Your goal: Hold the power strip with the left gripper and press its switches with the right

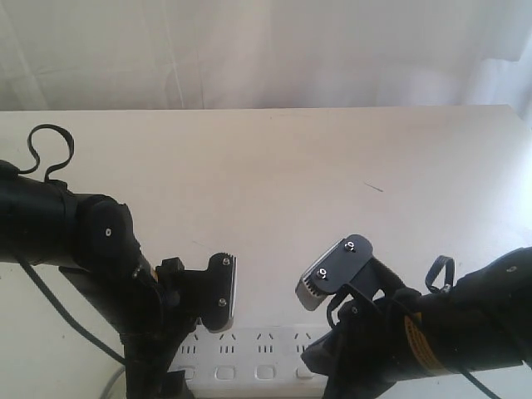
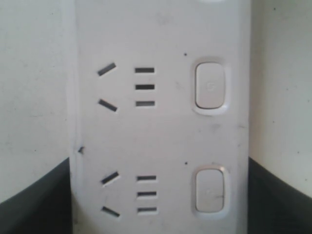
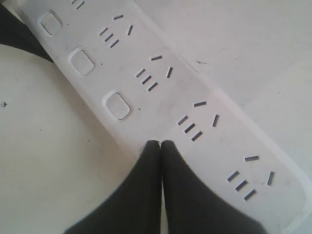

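The white power strip (image 1: 249,356) lies along the table's near edge, its grey cord (image 1: 112,384) leaving at the left. My left gripper (image 1: 218,303) straddles it. In the left wrist view its black fingers (image 2: 34,202) press against both long sides of the power strip (image 2: 161,136), beside two switches (image 2: 210,85). My right gripper (image 1: 320,283), with the silvery ribbed tip, is shut on nothing. In the right wrist view the right gripper (image 3: 160,144) sits over the button row of the power strip (image 3: 204,122), just past three visible switches (image 3: 117,105). I cannot tell whether it touches.
The pale table (image 1: 274,183) runs back to a white curtain (image 1: 266,50). A black cable loop (image 1: 50,150) rises from the left arm. The right arm's yellow-orange label band (image 1: 420,345) is near the bottom right corner.
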Controlling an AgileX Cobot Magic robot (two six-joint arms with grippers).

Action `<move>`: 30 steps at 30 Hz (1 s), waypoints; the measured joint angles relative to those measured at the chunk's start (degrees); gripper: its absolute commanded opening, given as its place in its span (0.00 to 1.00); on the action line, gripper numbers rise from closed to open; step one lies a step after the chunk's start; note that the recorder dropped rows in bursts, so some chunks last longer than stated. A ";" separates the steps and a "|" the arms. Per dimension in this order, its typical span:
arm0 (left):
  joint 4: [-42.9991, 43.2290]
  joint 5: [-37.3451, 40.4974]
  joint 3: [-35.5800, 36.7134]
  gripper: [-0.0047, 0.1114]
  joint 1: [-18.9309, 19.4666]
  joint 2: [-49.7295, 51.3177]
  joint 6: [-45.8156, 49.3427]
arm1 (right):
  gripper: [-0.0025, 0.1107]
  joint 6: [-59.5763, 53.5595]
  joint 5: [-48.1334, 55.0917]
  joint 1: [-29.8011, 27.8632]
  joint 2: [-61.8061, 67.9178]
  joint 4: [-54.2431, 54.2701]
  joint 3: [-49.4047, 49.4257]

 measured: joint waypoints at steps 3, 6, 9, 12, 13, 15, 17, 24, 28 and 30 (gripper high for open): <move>0.00 0.00 0.00 0.04 0.00 0.00 0.00 | 0.02 0.00 1.10 0.00 0.23 0.61 0.00; 0.00 0.00 0.00 0.04 0.00 0.00 -0.10 | 0.02 -0.56 1.26 0.00 1.24 1.50 0.00; 0.00 0.00 0.00 0.04 0.00 0.00 -0.10 | 0.02 -0.86 1.26 0.00 2.53 2.01 0.00; 0.00 0.00 0.00 0.04 0.00 0.00 -0.10 | 0.02 -0.97 1.03 0.00 3.37 2.70 0.00; 0.00 0.00 0.00 0.04 0.00 0.00 -0.10 | 0.02 -1.36 0.83 0.00 3.51 3.05 0.00; 0.00 -0.10 0.00 0.04 0.00 0.00 -0.10 | 0.02 -2.62 0.70 0.00 3.75 4.59 0.00; 0.03 -0.10 0.00 0.04 0.00 0.00 -0.10 | 0.02 -4.77 0.35 0.00 3.99 6.81 0.00; 0.03 -0.10 0.00 0.04 0.00 0.00 -0.21 | 0.02 -15.28 -0.90 0.00 4.67 18.26 0.00; 0.13 -0.10 0.00 0.04 0.00 0.00 -0.21 | 0.02 -16.63 -1.04 0.00 4.67 19.84 0.00; 0.13 -0.10 0.00 0.04 0.00 0.00 -0.21 | 0.02 -17.02 -1.04 0.00 4.67 20.00 0.00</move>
